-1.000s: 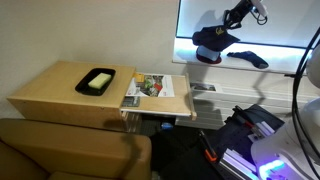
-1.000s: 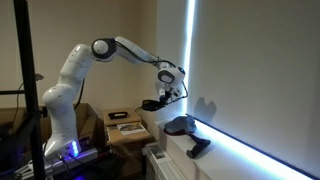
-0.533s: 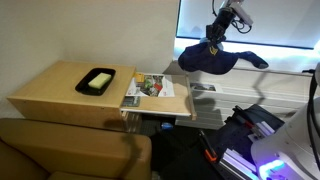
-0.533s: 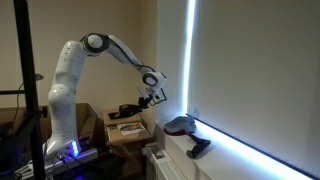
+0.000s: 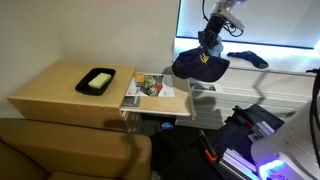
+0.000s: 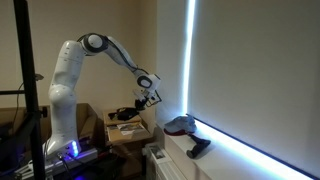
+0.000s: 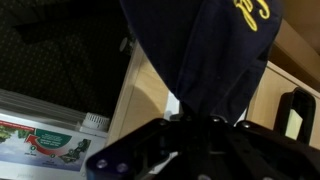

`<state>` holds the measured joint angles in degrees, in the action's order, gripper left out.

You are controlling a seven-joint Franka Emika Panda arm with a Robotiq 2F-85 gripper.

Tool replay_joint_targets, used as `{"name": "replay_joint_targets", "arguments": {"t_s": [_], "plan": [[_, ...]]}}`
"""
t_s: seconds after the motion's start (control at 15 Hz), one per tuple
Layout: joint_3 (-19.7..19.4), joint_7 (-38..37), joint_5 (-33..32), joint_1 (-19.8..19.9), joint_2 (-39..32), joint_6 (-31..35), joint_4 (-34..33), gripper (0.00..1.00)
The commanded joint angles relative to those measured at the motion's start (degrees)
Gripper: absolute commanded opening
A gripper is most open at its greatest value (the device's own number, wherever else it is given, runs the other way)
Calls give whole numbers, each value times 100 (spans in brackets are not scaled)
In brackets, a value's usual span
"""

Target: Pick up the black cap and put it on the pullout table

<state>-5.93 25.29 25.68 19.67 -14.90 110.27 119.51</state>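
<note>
Far out to picture-left of the gripper and well below it, the wooden table (image 5: 55, 90) carries a black tray (image 5: 97, 81). Moving in closer, the pullout table (image 5: 182, 101) sticks out beside it with a colourful magazine (image 5: 152, 87) lying flat on it, low and just to picture-left of the hand.

Now the action. The gripper (image 5: 211, 38) is up in the air in front of the bright window, and the black cap (image 5: 200, 66) dangles straight beneath it! The cap is clear of every surface, hanging above the outer end of the pullout table. It sags broad and heavy, its yellow emblem high up and turned toward the camera.

The wrist view settles the grip. The gripper (image 7: 195, 122) has its fingers pinched tight on a fold of the cap (image 7: 215, 50). The fabric runs lengthwise straight away from the fingers, emblem partway along. Which way the brim points, I can't make out.

In an exterior view from the side, the arm (image 6: 100, 45) reaches out and down to the gripper (image 6: 148, 97), with the cap (image 6: 127, 113) a small dark shape under it.

Off to picture-right of the hand and a little lower, a dark item (image 5: 248, 58) lies on the sill.
</note>
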Motion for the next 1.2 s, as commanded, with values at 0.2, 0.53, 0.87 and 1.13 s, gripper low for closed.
{"name": "replay_joint_targets", "arguments": {"t_s": [0.2,0.53,0.87,1.13], "plan": [[288,-130,601,-552,-655,1229,100,2],[535,-444,1312,-612,-1477,2578,-182,2],[723,-606,1845,-460,-2029,2691,-501,2],[818,-662,2000,-523,-2241,2617,-661,2]]}}
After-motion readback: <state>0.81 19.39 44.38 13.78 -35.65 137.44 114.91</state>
